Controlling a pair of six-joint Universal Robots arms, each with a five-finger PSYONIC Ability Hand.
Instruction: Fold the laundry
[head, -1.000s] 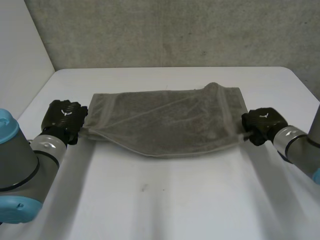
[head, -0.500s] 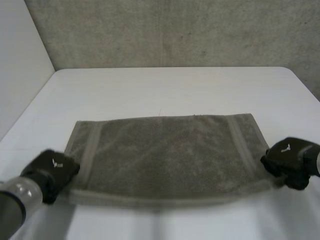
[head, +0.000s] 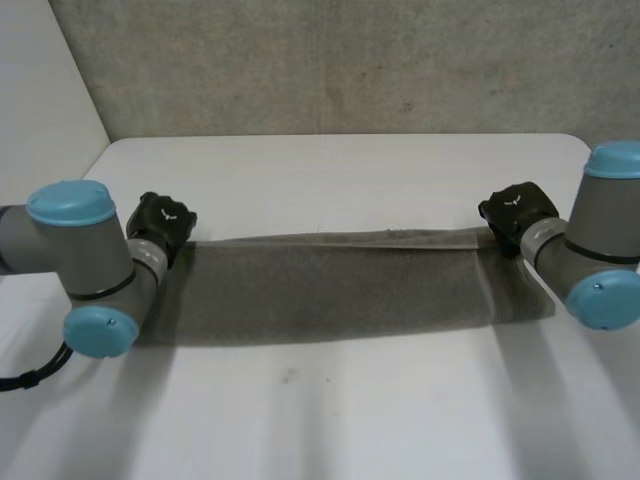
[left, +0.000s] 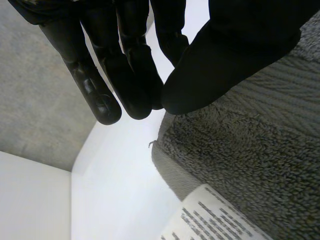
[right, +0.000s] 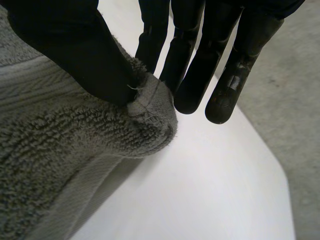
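Fingers (left: 100, 75) of left hand (head: 165, 222) and right hand (head: 517, 208) pinch corners of folded grey towel (head: 340, 285).

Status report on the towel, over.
Left hand, right hand: each pinching a towel corner. Towel stretched between them over table. Nothing in the way.

A grey terry towel (head: 340, 285) stretches taut as a long, narrow band across the frame's middle, with a white printed label (left: 210, 220) near one corner.

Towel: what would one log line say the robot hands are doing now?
left hand: pinches towel corner | right hand: pinches other corner | towel: stretched between them
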